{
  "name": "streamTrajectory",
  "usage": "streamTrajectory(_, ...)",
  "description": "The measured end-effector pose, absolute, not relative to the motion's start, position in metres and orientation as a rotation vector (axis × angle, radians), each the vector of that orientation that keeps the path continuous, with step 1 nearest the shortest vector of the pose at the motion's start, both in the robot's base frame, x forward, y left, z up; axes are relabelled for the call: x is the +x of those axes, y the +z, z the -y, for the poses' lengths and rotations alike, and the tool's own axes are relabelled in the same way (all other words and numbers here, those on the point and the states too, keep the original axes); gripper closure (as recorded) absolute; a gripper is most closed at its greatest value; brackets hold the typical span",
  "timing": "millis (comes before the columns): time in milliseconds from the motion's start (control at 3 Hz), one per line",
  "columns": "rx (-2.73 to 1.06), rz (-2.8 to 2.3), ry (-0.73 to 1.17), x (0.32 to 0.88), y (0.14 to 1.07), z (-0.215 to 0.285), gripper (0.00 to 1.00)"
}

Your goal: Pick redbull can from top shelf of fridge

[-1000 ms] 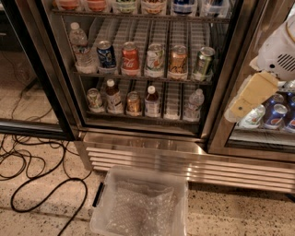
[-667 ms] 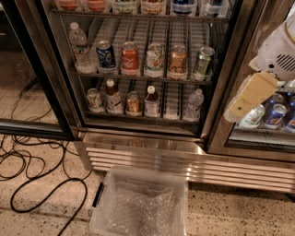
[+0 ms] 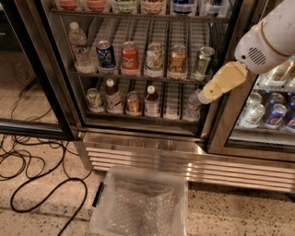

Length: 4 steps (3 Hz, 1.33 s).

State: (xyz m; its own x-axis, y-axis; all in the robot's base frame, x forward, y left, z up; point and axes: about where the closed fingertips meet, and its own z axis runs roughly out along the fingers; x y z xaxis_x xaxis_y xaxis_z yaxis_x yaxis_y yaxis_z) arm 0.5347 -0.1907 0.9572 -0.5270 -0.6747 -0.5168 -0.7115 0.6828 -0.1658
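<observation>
The fridge (image 3: pixel 138 147) stands ahead with its left section open. The top shelf (image 3: pixel 138 14) is the wire rack at the frame's upper edge. Several cans stand on it, cut off by the frame's top. One with a blue-and-silver base (image 3: pixel 183 5) looks like the redbull can; its upper part is out of view. My gripper (image 3: pixel 203 97), on a tan wrist under the white arm (image 3: pixel 267 37), hangs at the right. It is level with the rack of small bottles, well below and to the right of the top shelf. It holds nothing that I can see.
The middle rack holds a water bottle (image 3: pixel 78 44), a Pepsi can (image 3: pixel 106 54), a Coca-Cola can (image 3: pixel 129 57) and other cans. A lower rack holds small bottles (image 3: pixel 152 100). A clear plastic bin (image 3: pixel 140 203) sits on the floor. Black cables (image 3: pixel 27 170) lie left. The open glass door (image 3: pixel 32 92) stands left.
My gripper and arm have moved left and a little up, from in front of the right door toward the open section. The cans and bin have not moved.
</observation>
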Motion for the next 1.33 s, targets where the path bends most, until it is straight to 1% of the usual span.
streamTrajectory(333,-0.858,-2.335,0.077,0.577,0.965,0.182,0.00)
streamTrajectory(1000,-0.782,-2.360,0.104,0.578,0.966,0.181,0.00)
streamTrajectory(1333,-0.680,-2.328,0.101,0.595,0.968,0.171,0.00)
